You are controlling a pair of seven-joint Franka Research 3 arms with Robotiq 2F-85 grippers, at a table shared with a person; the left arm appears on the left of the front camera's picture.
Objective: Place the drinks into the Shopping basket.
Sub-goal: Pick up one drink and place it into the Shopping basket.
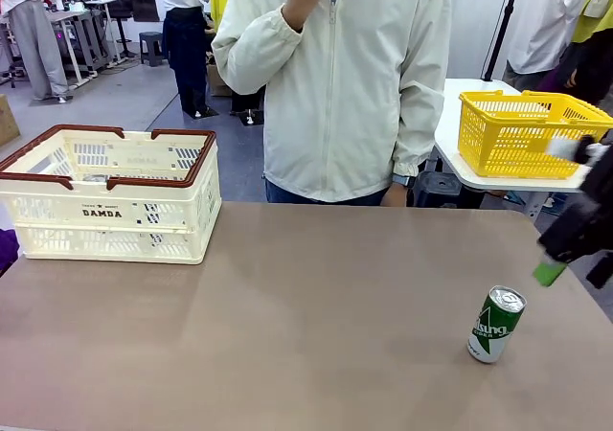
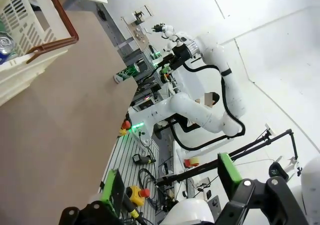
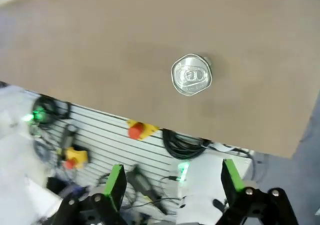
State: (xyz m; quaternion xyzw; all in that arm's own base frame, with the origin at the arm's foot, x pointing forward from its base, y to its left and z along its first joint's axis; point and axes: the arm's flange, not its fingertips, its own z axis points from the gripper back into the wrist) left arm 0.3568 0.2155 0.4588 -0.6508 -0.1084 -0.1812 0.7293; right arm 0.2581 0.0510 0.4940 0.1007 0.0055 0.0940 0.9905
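Observation:
A green drink can (image 1: 496, 324) with white lettering stands upright on the brown table, near the right front. My right gripper (image 1: 575, 271) hovers open above it and to its right. From above, that can's silver top (image 3: 191, 75) lies beyond the open right gripper (image 3: 174, 182), whose jaws hold nothing. The cream Shopping basket (image 1: 110, 196) with a red-brown rim stands at the table's far left. In the left wrist view a silver can top (image 2: 5, 42) shows inside the basket (image 2: 30, 40), and the green can (image 2: 126, 73) stands far off. My left gripper (image 2: 170, 185) is open and holds nothing.
A person in a pale jacket (image 1: 335, 86) stands at the far edge, one hand raised. A yellow mesh basket (image 1: 522, 134) sits on a white side table at the right. A wide stretch of bare tabletop (image 1: 306, 306) lies between the basket and the can.

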